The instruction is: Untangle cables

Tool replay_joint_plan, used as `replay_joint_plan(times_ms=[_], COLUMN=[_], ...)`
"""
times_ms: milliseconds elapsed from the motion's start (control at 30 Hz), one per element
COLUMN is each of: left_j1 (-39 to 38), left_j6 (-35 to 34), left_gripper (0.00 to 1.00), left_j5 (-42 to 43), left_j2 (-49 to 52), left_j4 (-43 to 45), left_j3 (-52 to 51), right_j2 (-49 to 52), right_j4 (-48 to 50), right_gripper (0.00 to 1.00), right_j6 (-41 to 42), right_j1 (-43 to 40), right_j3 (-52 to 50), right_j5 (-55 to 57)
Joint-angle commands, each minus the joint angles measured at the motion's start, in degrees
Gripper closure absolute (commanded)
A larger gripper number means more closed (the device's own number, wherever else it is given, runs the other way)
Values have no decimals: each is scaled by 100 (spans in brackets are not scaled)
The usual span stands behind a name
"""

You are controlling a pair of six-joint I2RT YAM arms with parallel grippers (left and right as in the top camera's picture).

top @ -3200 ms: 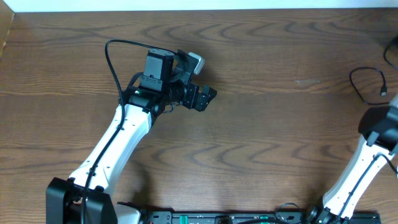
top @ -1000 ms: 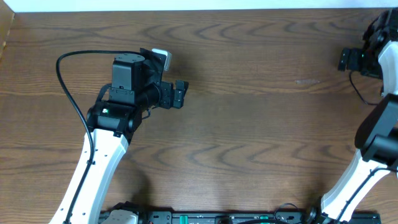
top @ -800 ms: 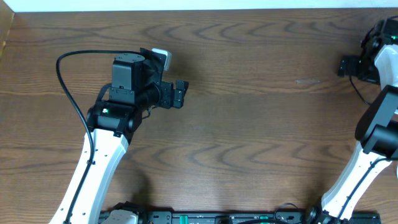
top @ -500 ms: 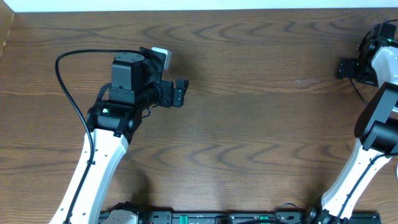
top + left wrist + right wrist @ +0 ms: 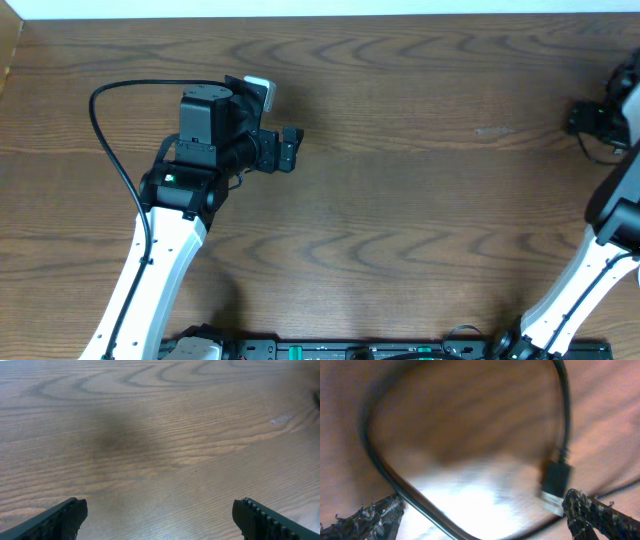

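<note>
In the right wrist view a thin black cable (image 5: pixel 385 472) curves in a wide, blurred loop over the wood. Its black plug with a silver tip (image 5: pixel 555 482) lies just by my right finger (image 5: pixel 600 517). My right gripper (image 5: pixel 482 505) hovers low over this loop, open, with nothing clamped. Overhead, the right gripper (image 5: pixel 590 118) is at the table's far right edge, and a short arc of the cable (image 5: pixel 590 150) shows below it. My left gripper (image 5: pixel 160 510) is open over bare wood; overhead, the left gripper (image 5: pixel 290 150) sits left of centre, far from the cable.
The brown wooden table (image 5: pixel 420 220) fills the view. A thick black wire (image 5: pixel 105 130) loops off the left arm. A faint pale scuff (image 5: pixel 495 131) marks the wood right of centre. The table's far edge (image 5: pixel 320 15) runs along the top.
My right gripper has moved down and slightly toward the front, over the cable at the table's right edge. The left arm has risen and moved left.
</note>
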Motion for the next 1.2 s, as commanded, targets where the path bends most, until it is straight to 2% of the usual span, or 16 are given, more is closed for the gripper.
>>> replay_joint_plan(times_ms=[0,400,633,1167], left_j1=[24,24,24,24], left_j6=[98,101,142,170], left_gripper=[2,2,2,2], left_j5=[-55,-55,-57,-55], left_j2=[-28,-28,-26,-22], left_j4=[7,28,9,-37], left_j3=[44,44,44,42], right_j2=[339,339,337,337], right_j4=[-66,-103,-136,-1534], right_gripper=[1,1,1,1], right_j6=[59,299,313,514], right_j1=[-315,-1178,-1360,-881], right_j3=[-83,-79,50,1923], right_j5=[354,356,-9,-232])
